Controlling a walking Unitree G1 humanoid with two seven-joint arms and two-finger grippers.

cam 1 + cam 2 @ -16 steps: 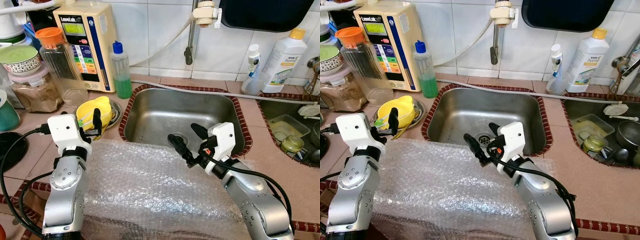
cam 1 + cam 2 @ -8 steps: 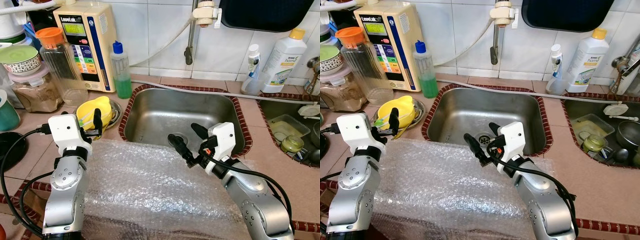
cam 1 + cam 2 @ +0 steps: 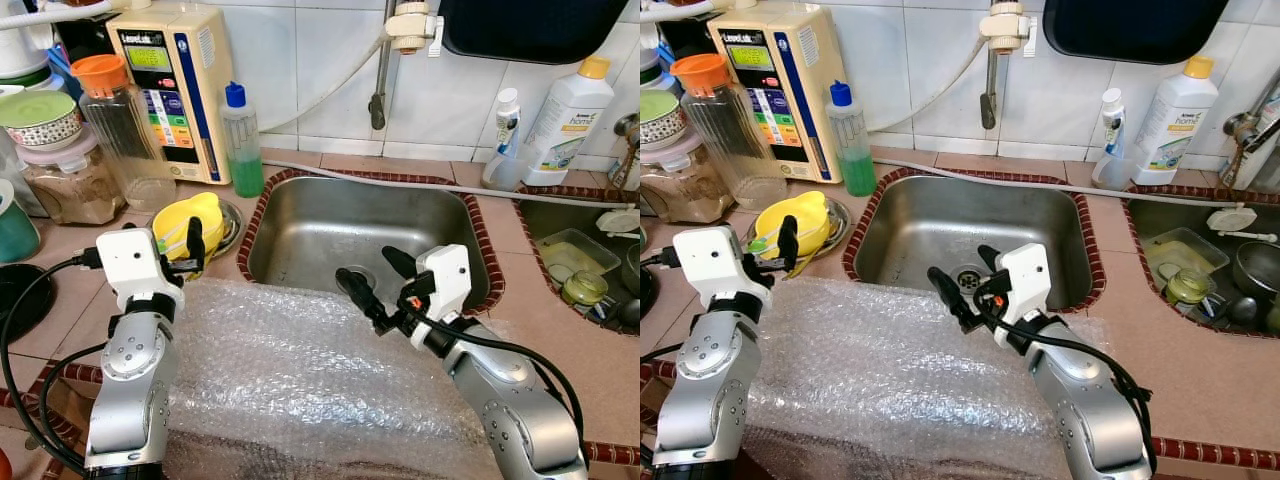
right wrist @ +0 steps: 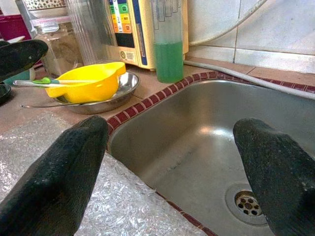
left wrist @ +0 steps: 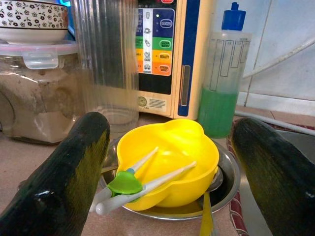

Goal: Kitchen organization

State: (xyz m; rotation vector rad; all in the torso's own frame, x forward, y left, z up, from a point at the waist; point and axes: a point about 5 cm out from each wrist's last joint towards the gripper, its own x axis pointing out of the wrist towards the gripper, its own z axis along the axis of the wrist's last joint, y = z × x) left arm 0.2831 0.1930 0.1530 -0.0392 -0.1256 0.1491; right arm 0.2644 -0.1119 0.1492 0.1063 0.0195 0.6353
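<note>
A yellow bowl [image 3: 196,220] sits in a shallow steel dish [image 3: 233,224] on the counter left of the steel sink [image 3: 320,225]. White training chopsticks with a green clip [image 5: 124,183] rest across the bowl. My left gripper [image 3: 182,252] hovers just in front of the bowl, open and holding nothing. My right gripper [image 3: 376,276] is open over the sink's front edge, above the drain [image 4: 244,202], also holding nothing. A sheet of bubble wrap [image 3: 300,375] covers the counter in front of the sink under both arms.
Behind the bowl stand a green liquid bottle [image 3: 242,145], a cream water machine [image 3: 176,85], an orange-lidded clear jug [image 3: 122,125] and a jar of brown powder [image 3: 70,188]. A faucet [image 3: 380,75] hangs over the sink. White bottles [image 3: 565,120] and a second sink with dishes [image 3: 585,275] lie right.
</note>
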